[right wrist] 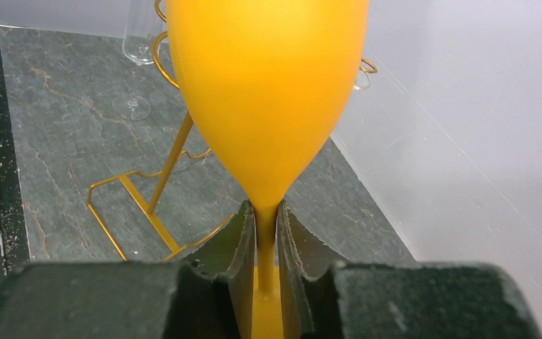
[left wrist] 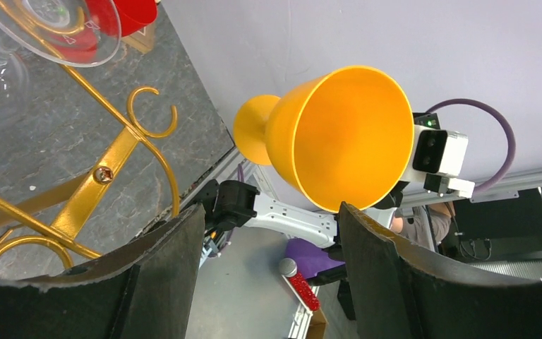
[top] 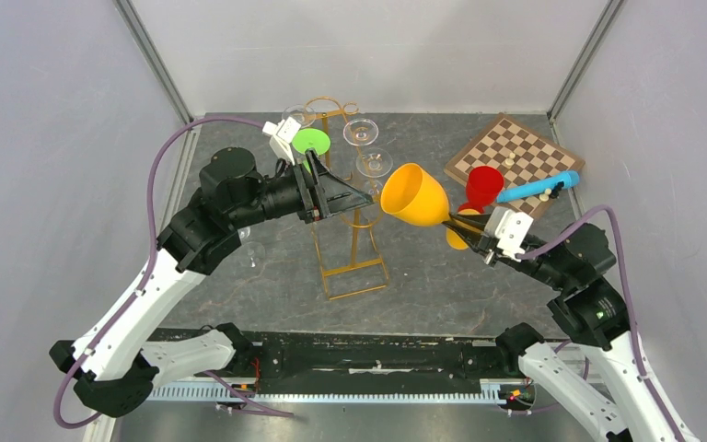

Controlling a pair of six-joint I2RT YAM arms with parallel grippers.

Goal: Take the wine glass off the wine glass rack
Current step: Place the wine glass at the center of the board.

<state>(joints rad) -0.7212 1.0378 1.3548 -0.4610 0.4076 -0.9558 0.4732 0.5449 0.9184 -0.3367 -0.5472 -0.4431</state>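
Observation:
The orange wine glass (top: pixel 414 193) hangs in the air just right of the gold wine glass rack (top: pixel 354 267), free of its hooks. My right gripper (top: pixel 460 226) is shut on its thin stem; in the right wrist view both pads press the stem below the bowl (right wrist: pixel 268 92), with the right gripper (right wrist: pixel 267 219) at its base. The glass lies tilted, its mouth (left wrist: pixel 339 134) turned toward my left gripper (top: pixel 364 198). That left gripper (left wrist: pixel 268 212) stands open at the rack's top with nothing between its fingers. A curled rack hook (left wrist: pixel 148 116) shows beside it.
Clear glasses (top: pixel 361 132) (top: pixel 374 164) hang on the rack, along with a green foot disc (top: pixel 311 141). A red glass (top: pixel 484 184), a chessboard (top: pixel 515 157) and a blue tool (top: pixel 538 187) sit at the back right. Left of the rack's base stands a clear glass (right wrist: pixel 137 70).

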